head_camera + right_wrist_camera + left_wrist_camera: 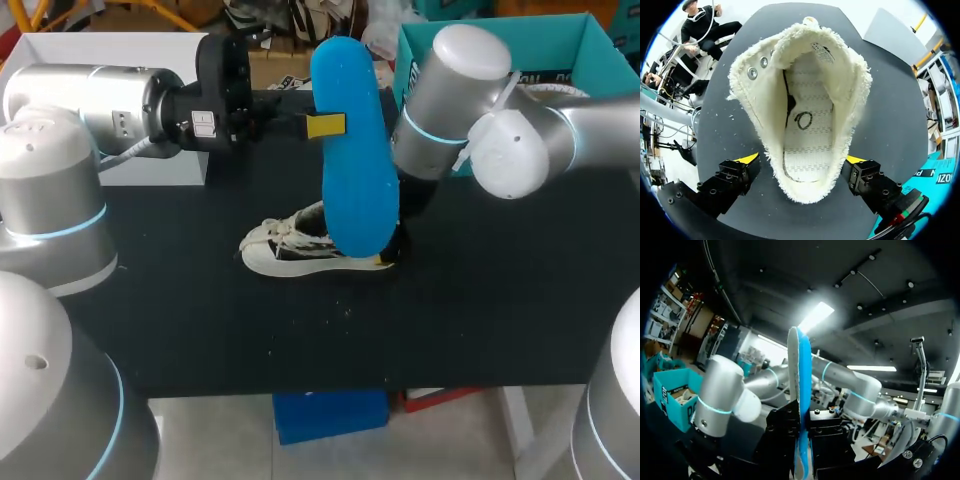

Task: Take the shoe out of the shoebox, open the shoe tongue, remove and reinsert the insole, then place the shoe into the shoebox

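above one shoe [300, 250], one blue insole [352, 150]

I see the blue insole [352, 150] up in the air over the white shoe [295, 255]. The shoe sits on its sole, wide open. The teal shoebox [600, 45] stands open behind it.

On table [500, 300]: shoe [275, 252] under insole [352, 170], shoebox [590, 35] behind.

Left end effector [325, 125] hangs clamped aloft; right end effector [802, 160] points down, spread.
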Robot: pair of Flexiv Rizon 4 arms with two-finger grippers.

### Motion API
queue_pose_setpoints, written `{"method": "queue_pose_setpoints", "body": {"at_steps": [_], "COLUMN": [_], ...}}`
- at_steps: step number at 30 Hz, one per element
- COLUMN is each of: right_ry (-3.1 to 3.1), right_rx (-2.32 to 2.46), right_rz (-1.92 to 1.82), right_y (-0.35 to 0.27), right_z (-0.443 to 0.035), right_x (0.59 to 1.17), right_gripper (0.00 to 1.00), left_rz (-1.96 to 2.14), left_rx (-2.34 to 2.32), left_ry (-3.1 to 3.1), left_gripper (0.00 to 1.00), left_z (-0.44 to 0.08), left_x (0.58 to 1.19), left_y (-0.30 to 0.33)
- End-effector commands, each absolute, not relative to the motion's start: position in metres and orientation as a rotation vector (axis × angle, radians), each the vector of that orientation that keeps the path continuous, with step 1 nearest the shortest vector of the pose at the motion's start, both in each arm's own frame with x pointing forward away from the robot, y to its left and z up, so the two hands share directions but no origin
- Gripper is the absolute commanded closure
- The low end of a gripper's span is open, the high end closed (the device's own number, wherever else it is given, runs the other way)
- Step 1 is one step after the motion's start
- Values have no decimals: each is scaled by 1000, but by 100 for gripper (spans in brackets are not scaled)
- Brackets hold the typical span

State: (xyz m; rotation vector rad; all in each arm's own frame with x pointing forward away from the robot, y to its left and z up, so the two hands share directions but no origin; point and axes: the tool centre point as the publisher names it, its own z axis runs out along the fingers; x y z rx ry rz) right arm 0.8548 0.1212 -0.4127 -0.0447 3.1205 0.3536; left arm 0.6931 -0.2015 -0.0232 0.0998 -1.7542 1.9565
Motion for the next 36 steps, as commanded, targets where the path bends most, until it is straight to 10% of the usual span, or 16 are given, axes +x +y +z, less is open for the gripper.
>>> {"method": "queue_pose_setpoints", "body": {"at_steps": [1,14,36], "right_ry": [3135,3130,2798], "right_rx": [-44,-54,-198], "right_rz": [175,129,1287], "right_y": [125,126,141], "right_z": [-414,-414,-410], "right_x": [854,853,854], "right_gripper": [0,0,0], "left_rz": [1960,1960,1960], "left_rx": [102,102,102], "left_ry": [-1755,-1755,-1755], "left_gripper": [100,100,100], "left_z": [-24,-24,-24], "left_x": [692,692,692], "left_y": [-203,-203,-203]}}
